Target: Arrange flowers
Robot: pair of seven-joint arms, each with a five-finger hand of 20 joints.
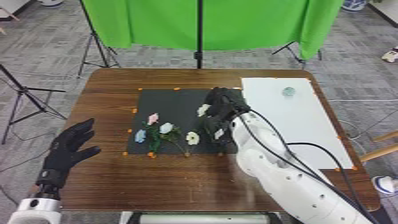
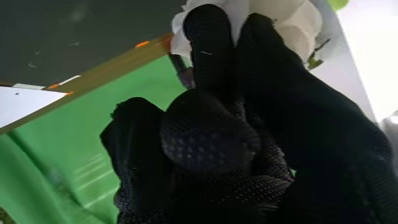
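Several artificial flowers [image 1: 193, 138] lay spread on a dark mat [image 1: 169, 100], seemingly to keep each stem easy to pick, while the glass vase [image 1: 289, 91] stood apart on a white sheet [image 1: 282, 120], presumably for filling. The robot's right hand [image 1: 222, 102] was over the mat beside a white blossom [image 2: 293, 20], though whether it gripped it I couldn't tell; the left hand [image 1: 69, 152], spread wide and empty, kept clear of the work.
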